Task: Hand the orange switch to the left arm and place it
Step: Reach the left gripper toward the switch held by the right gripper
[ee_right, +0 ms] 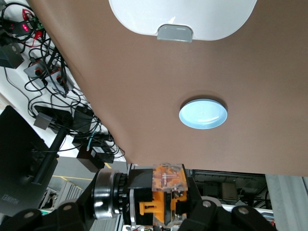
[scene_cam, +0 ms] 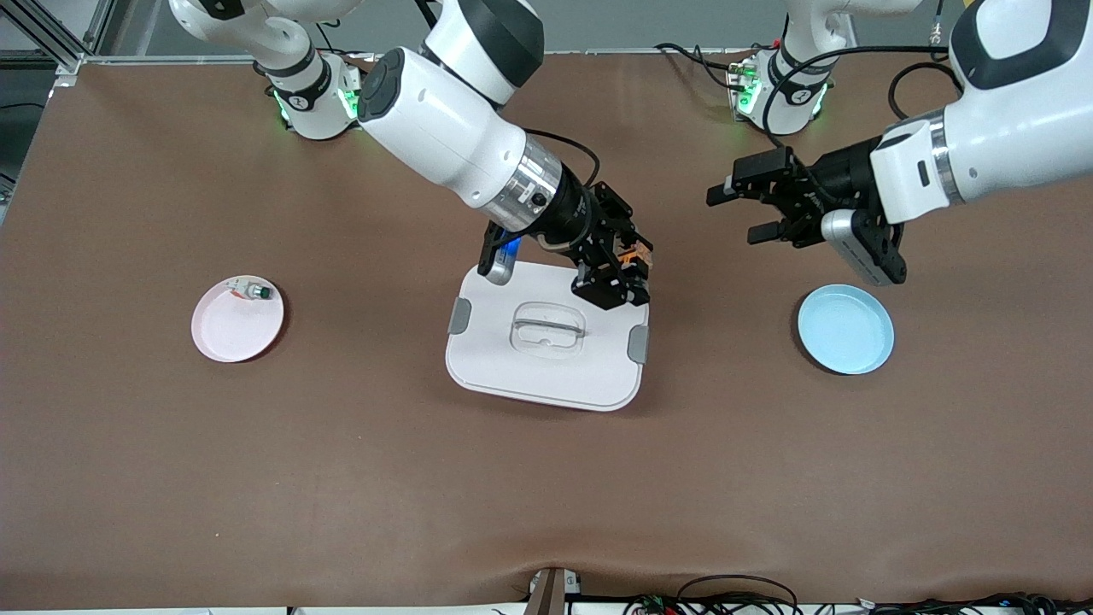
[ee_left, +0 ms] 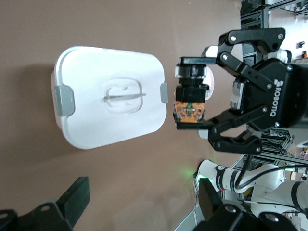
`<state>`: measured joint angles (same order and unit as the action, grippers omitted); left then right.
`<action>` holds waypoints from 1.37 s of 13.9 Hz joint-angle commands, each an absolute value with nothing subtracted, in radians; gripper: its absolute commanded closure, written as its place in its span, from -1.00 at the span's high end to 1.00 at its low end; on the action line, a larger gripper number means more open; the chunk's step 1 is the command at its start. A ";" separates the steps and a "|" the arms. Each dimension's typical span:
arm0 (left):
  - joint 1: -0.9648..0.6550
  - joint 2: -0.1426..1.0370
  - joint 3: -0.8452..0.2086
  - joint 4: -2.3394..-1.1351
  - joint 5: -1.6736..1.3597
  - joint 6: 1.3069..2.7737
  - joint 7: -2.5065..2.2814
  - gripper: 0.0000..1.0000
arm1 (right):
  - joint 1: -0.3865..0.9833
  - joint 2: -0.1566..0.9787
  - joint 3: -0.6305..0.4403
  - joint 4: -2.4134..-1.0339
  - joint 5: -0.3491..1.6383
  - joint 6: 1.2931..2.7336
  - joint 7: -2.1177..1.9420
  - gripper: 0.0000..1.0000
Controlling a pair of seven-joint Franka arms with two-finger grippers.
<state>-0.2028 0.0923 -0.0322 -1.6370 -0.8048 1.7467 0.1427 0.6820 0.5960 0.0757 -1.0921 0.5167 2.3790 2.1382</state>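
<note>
Front view high, facing arms; wrist views closer; all share box (scene_cam: 546, 337) (ee_left: 110, 96) (ee_right: 183, 17)

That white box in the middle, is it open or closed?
Closed: the box has its lid flat on top, with both grey clips down against its sides.

The box (scene_cam: 546, 337) sits mid-desk (scene_cam: 341, 478) between two plates (scene_cam: 237, 320) (scene_cam: 845, 329), one toward each arm's end. A small switch (scene_cam: 254, 291) lies on the plate toward the right arm's end.
</note>
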 commanded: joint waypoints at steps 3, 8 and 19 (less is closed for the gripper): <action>-0.221 0.129 -0.052 -1.615 -0.900 1.882 0.172 1.00 | 0.701 0.629 0.075 -1.046 0.529 2.401 2.169 -1.00; -0.262 0.159 -0.058 -1.615 -0.902 1.999 0.176 1.00 | 0.704 0.637 0.077 -1.046 0.532 2.381 2.223 -1.00; -0.291 0.216 -0.057 -1.624 -0.902 2.068 0.297 1.00 | 0.721 0.652 0.074 -1.046 0.531 2.359 2.278 -1.00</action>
